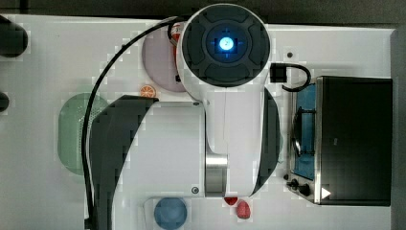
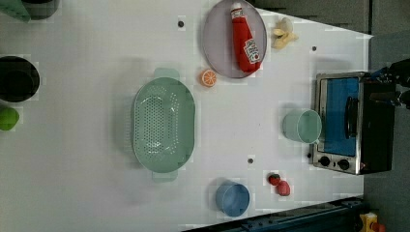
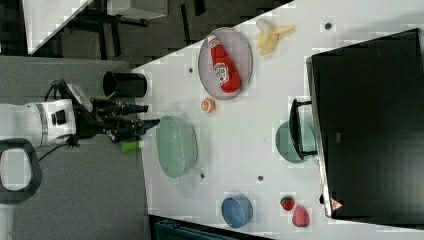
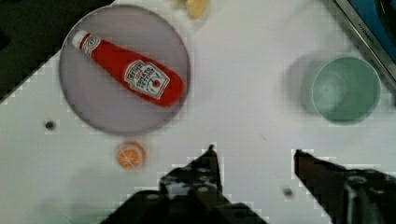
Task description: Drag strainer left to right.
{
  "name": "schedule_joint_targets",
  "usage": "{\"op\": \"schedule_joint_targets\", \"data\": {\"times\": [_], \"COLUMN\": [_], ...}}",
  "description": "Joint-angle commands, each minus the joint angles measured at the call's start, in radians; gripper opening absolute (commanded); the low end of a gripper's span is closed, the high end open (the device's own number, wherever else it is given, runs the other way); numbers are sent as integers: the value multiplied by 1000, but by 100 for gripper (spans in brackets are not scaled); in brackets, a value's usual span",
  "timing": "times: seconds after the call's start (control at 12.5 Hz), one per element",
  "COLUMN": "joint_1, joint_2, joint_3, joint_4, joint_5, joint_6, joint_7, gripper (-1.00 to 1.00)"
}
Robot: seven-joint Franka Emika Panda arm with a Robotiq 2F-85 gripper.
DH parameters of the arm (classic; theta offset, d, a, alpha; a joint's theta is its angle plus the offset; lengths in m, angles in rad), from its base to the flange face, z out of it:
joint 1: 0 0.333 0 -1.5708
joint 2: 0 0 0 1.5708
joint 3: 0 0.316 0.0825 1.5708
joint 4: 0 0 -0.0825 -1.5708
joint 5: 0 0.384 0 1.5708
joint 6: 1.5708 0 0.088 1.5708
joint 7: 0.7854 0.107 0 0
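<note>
The gripper (image 4: 254, 158) hangs well above the surface (image 2: 87, 159) with its jaws apart and nothing between them. It is clear of the strainer (image 2: 163, 124), so the step in hand is judged to be the approach.

Procedure for the approach:
1. Bring the gripper over the strainer and lower it onto one long wall or rim, not into the middle of the basin.
2. Close on the rim, or hook a finger behind the wall, so the strainer follows without tipping.
3. Keep the base flat on the surface during the drag; do not lift.
4. Watch the orange slice (image 2: 209, 77), which lies just beside the strainer's upper end in the left view, and the blue bowl (image 2: 232, 197) near its lower end. The mug (image 2: 302, 125) and the toaster oven (image 2: 348, 123) stand further along, toward the left view's right, and limit travel.

Description of the strainer: a pale mint-green oval basin, upright, with its floor dotted with small holes and a short tab handle at each end. It rests on the white surface, in the left view left of centre, well apart from the mug and larger than it. In the right view it lies close to the surface's edge, near the gripper's side.
</note>
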Motion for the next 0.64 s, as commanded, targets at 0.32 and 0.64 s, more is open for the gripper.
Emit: {"op": "schedule_joint_targets", "data": {"times": [0.32,0.64], "joint_1": [-21,24], "joint_2": [-221,-191], "joint_3": [13,179], "joint_4": [-20,-21], "joint_5": [14,44], "joint_6": [-169,-167], "joint_7": [166,239], "gripper": [100,100]}}
